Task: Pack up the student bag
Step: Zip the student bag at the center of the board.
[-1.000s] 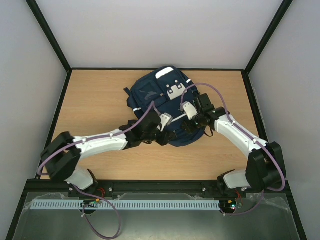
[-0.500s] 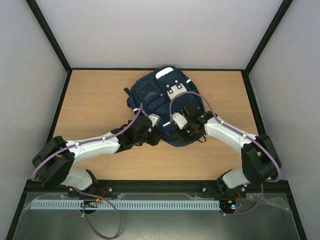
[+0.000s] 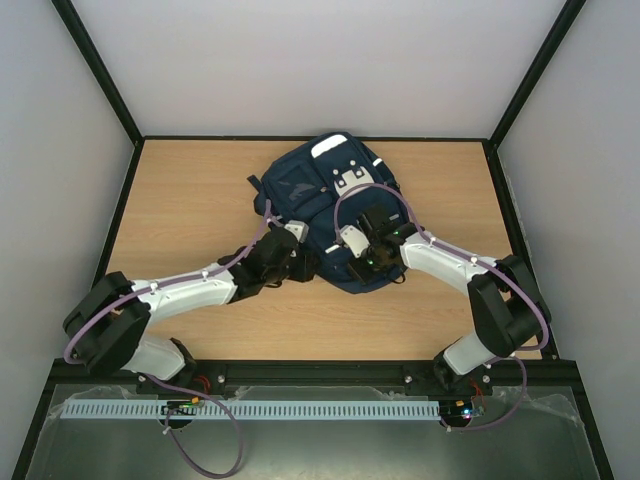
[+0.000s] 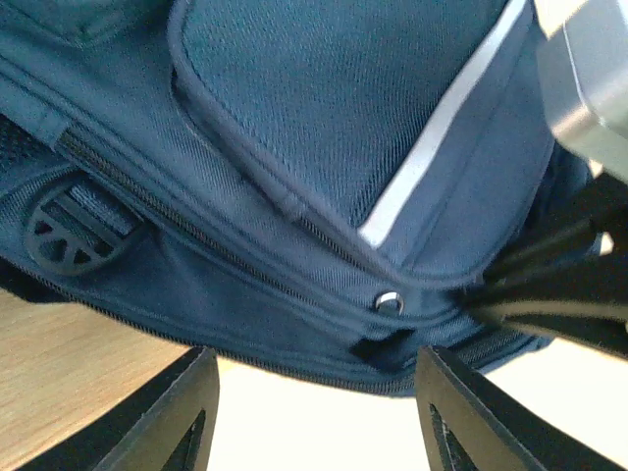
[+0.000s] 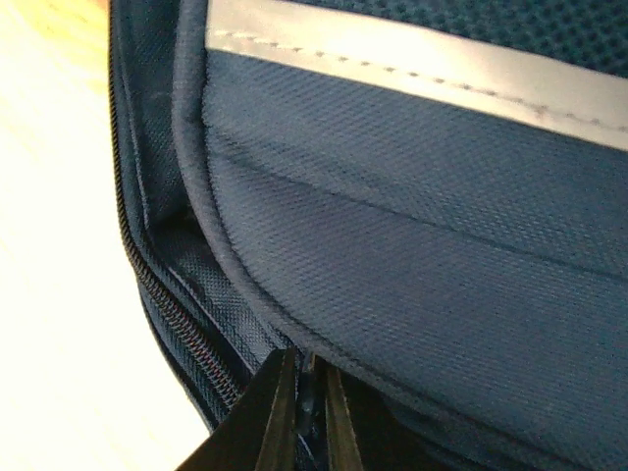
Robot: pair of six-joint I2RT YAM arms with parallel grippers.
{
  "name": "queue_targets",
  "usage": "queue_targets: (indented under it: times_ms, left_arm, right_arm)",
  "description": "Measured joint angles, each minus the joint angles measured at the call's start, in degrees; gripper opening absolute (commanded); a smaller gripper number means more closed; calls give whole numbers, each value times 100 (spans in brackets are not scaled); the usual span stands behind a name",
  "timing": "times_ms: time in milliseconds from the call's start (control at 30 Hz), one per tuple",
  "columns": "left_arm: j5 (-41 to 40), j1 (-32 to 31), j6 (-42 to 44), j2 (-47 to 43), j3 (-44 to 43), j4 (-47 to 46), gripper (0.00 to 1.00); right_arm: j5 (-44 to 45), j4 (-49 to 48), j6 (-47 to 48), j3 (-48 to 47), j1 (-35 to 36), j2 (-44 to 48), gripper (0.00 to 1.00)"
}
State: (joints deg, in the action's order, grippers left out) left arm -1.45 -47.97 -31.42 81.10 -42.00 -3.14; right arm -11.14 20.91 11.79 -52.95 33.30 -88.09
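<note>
Centre-far: student bag [image 3: 318, 195] fills the middle of the tabletop [image 3: 190, 200], its top nearly at the back wall [image 3: 300, 70], so there is little room behind it.

Bare wood runs left of the bag to the left wall [image 3: 60, 200] and right of it to the right wall [image 3: 590, 200].

Left arm [image 3: 190, 290] and right arm [image 3: 450, 265] slant in from the near corners and meet at the bag's near edge. They fence off a bare wedge of tabletop between them.

Left gripper [image 4: 314, 417]: jaws spread, with the bag's lower seam just ahead.

Right gripper [image 5: 306, 412]: jaws nearly closed at the zip edge, fabric between them.
</note>
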Motion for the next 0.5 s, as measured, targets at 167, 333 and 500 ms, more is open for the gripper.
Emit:
queue_targets:
  times_ms: [167,333,500]
  left_arm:
    - [74,216,-815,164,0,-498,56]
    - [286,328,-1657,616,-2,-953,50]
    - [520,361,-2323,1071,-2,-1272,49]
  right_arm:
    - [-2,-74,-28,26,2,0,2]
    - [-4,-153,-26,81,2,0,1]
    - [-11,-197,-24,111,2,0,1]
